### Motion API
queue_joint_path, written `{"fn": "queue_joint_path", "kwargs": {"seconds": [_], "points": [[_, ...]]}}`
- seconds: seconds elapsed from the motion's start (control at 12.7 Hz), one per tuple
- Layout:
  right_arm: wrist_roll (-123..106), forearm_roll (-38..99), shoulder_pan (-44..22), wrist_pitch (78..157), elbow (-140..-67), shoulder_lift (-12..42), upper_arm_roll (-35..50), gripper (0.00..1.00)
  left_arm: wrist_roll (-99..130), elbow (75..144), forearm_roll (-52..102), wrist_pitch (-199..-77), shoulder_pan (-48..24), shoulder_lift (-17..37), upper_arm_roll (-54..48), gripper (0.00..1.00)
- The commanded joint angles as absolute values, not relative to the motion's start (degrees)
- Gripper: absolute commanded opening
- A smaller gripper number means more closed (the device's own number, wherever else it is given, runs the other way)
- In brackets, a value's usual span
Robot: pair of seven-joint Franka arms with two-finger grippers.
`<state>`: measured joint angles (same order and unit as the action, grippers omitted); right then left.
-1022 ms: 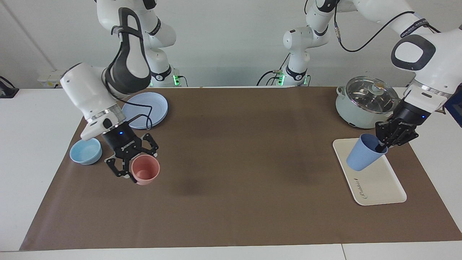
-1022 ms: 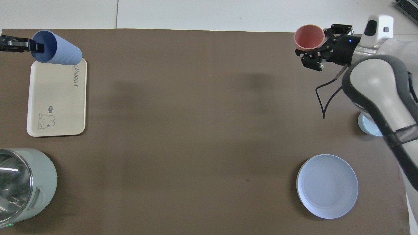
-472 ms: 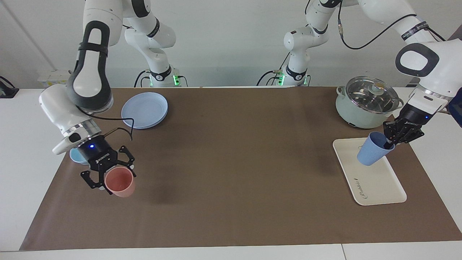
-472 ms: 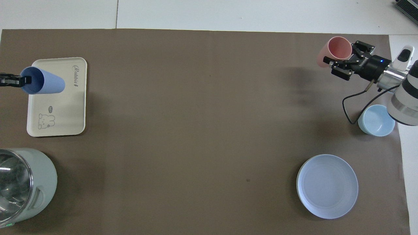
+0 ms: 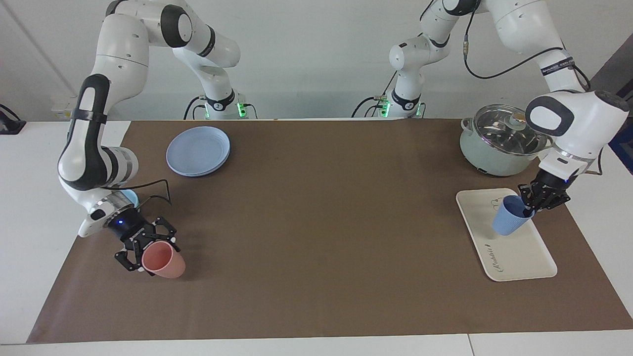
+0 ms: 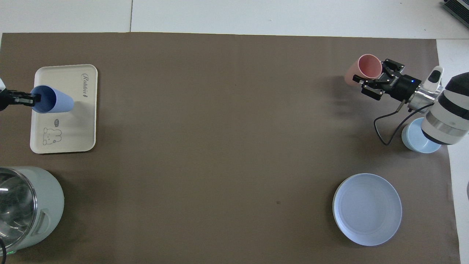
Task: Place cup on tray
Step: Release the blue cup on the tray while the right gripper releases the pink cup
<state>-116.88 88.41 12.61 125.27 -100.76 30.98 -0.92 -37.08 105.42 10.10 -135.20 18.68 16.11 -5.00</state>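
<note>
We see the left fingers (image 5: 528,207) pinching the blue cup (image 5: 508,222) tilted over the tray (image 5: 519,257), & right fingers (image 5: 148,249) pinching the pink cup (image 5: 163,261).

The middle of the counter (image 5: 316,207) is bare, so there is wide room to pass there. At the left arm's end, the pot (image 5: 502,139) stands near the tray (image 5: 519,257), nearer to the robots. At the right arm's end, the plate (image 5: 198,150) and the bowl (image 6: 417,141) take room.
</note>
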Motion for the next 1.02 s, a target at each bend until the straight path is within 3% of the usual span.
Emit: {"fn": "queue_joint_path", "kwargs": {"seconds": [0.0,0.16,0.24,0.31,0.39,0.47,0.71,0.94], "points": [[-120.8,91.3,12.9,127.2,-104.0,29.7,-0.2,0.00,-38.0,105.6,5.6,-136.5,20.0,17.8,-5.4,0.00],[-122.3,92.5,12.4,128.1,-105.2,29.6,-0.3,0.00,-37.9,105.5,5.4,-136.1,20.0,17.9,-5.4,0.00],[-124.0,92.6,12.4,128.8,-105.4,29.5,-0.3,0.06,-37.6,105.2,5.4,-136.1,20.0,18.0,-5.4,0.00],[-125.1,92.5,12.4,128.7,-105.7,29.4,-0.2,0.42,-37.7,105.1,5.4,-136.6,20.0,18.0,-5.4,0.25],[-125.2,92.6,12.5,128.1,-106.5,28.9,-0.2,0.99,-37.7,104.9,5.4,-137.0,20.0,18.1,-5.4,0.66],[-125.2,92.6,12.7,127.4,-106.4,28.7,-0.2,1.00,-37.7,104.5,5.4,-137.0,19.8,18.2,-5.4,0.96],[-125.2,92.6,12.7,127.0,-106.3,28.2,-0.2,1.00,-37.4,100.7,5.4,-131.9,19.2,19.0,-5.4,1.00],[-124.5,92.5,12.4,127.2,-107.3,23.5,-0.3,1.00,-36.6,92.3,5.4,-117.3,18.5,19.0,-5.4,1.00]]}}
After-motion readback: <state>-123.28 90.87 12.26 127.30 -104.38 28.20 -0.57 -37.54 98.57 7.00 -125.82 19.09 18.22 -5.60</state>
